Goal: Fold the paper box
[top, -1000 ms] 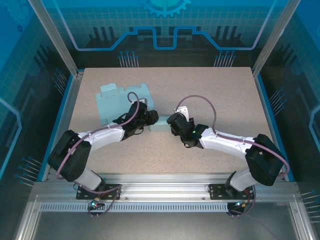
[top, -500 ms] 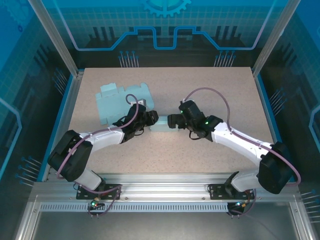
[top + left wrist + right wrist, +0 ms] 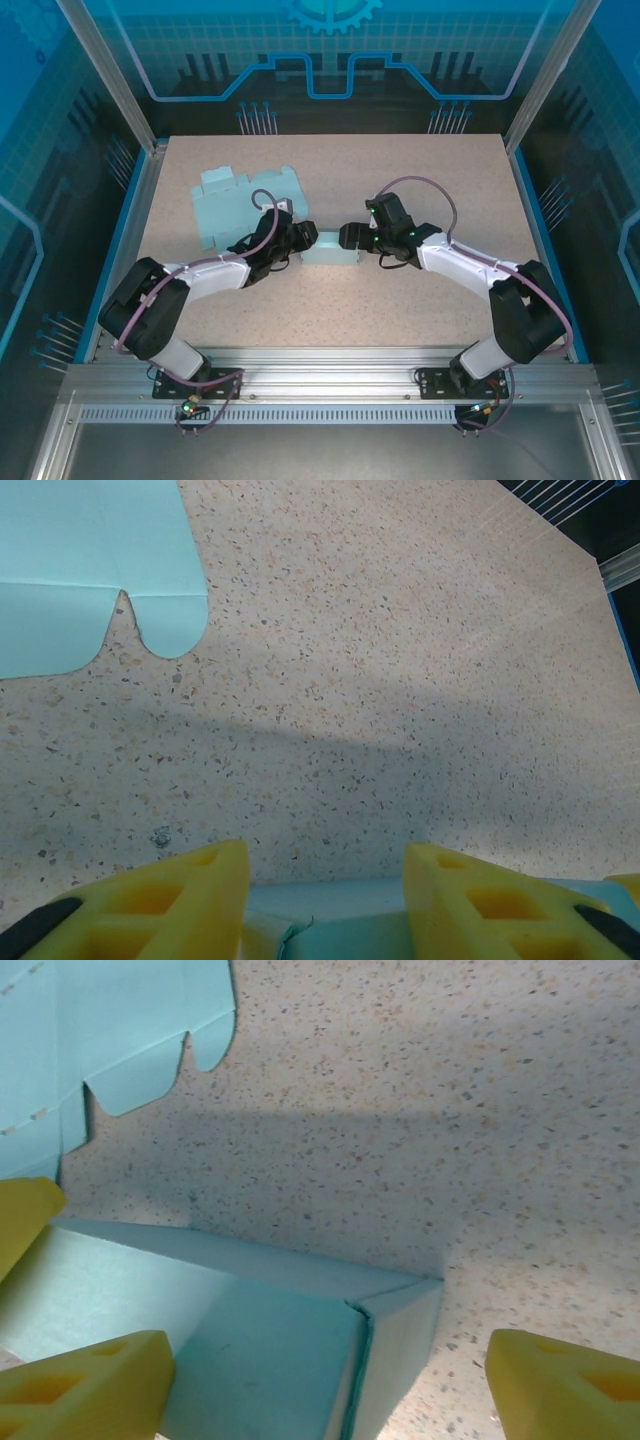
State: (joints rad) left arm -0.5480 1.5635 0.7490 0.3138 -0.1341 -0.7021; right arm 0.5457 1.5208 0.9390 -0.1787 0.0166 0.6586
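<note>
Box (image 3: 330, 250) sits mid-table (image 3: 430, 180), pale teal, its long side running left to right between my two grippers. A flat sheet (image 3: 243, 203) of the same teal lies to its far left, apart from it; in the right wrist view short dashed lines cross the sheet. My left gripper (image 3: 300, 241) is at the box's left end. Its yellow fingers (image 3: 170, 900) are partway closed with the box's edge between them, touching both, so I note it as gripping the box. My right gripper (image 3: 350, 238) is at the box's right end, fingers (image 3: 565, 1380) spread wide around the box's corner with bare table showing beside the right one; it is open and holds nothing. Against a second ago, my right gripper has turned almost in place and now meets the box end from the right. More of the box's top shows. The left arm and the sheet sit as they did.
</note>
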